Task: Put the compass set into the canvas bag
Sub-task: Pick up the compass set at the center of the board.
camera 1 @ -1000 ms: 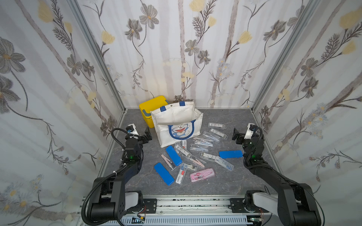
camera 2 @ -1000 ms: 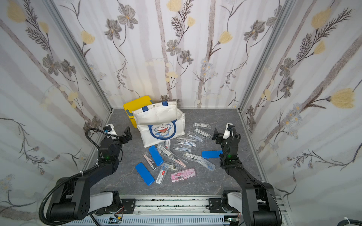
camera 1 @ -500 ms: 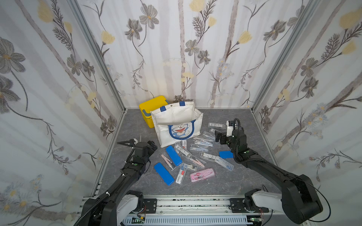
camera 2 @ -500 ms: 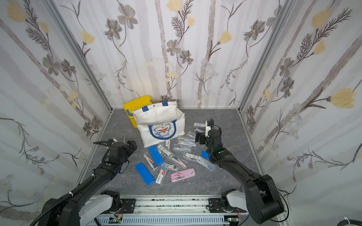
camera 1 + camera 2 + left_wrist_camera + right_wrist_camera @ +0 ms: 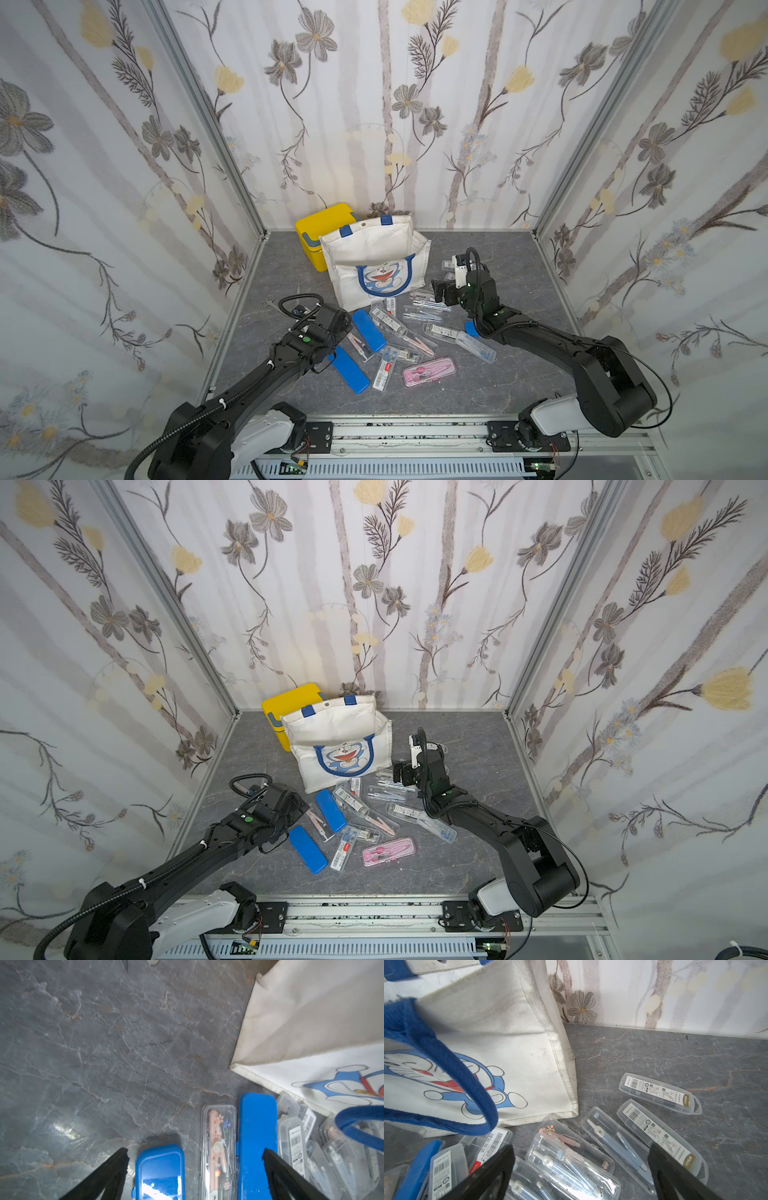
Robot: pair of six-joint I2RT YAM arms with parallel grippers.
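My left gripper (image 5: 195, 1151) and right gripper (image 5: 581, 1147) both hang with jaws spread wide, gripping nothing (each low over the scattered cases), while the compass sets (image 5: 429, 371) lie on the grey table (image 5: 478, 390) just in front of the canvas bag (image 5: 345, 286), which stands open-mouthed against the yellow box (image 5: 316, 224).

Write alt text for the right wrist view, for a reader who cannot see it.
The right gripper, jaws open and empty, hovers over clear plastic compass cases scattered on the grey table. The white canvas bag with a blue handle and cartoon cat print stands just beyond them.
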